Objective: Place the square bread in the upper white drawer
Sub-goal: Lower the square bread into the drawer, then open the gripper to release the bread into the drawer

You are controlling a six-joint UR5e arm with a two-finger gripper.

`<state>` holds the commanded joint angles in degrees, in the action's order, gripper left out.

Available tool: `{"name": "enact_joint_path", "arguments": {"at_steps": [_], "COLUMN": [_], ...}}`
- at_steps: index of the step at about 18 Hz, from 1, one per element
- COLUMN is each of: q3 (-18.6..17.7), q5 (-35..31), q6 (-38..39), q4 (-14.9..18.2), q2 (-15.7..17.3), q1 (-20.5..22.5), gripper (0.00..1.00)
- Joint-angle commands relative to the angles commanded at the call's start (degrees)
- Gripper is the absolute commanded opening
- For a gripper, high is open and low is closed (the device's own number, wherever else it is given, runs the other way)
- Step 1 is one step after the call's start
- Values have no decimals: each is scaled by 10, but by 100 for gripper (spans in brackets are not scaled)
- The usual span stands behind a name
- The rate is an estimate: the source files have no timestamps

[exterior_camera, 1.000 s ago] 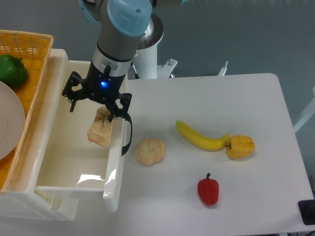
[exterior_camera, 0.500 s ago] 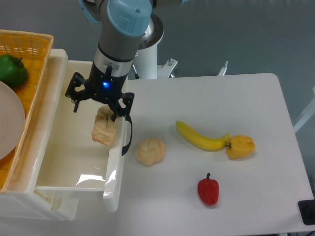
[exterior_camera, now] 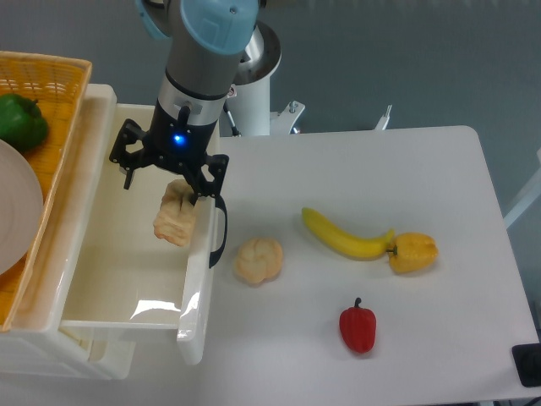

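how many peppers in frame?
3: a green pepper in the yellow basket at upper left, a red pepper at lower right, and a yellow pepper touching the banana. Others may be hidden.

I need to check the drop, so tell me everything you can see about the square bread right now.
The square bread is a small, blocky, knobbly piece with a tan crust and lumpy segments. It hangs tilted, upper end at the gripper, which seems shut on it, over the upper white drawer near the front panel. Whether it touches the drawer cannot be told.

Glossy plastic upper white drawer [exterior_camera: 127,292]; knobbly-crusted square bread [exterior_camera: 174,216]; woven basket [exterior_camera: 52,89].
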<state>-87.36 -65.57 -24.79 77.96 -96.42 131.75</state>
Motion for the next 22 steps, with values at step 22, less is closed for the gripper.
{"name": "enact_joint_path", "arguments": {"at_steps": [22], "q3": [3], "q5": [0], "q6": [-14], "q4": [-4], "q2": [-2], "q1": [18], "gripper": [100]}}
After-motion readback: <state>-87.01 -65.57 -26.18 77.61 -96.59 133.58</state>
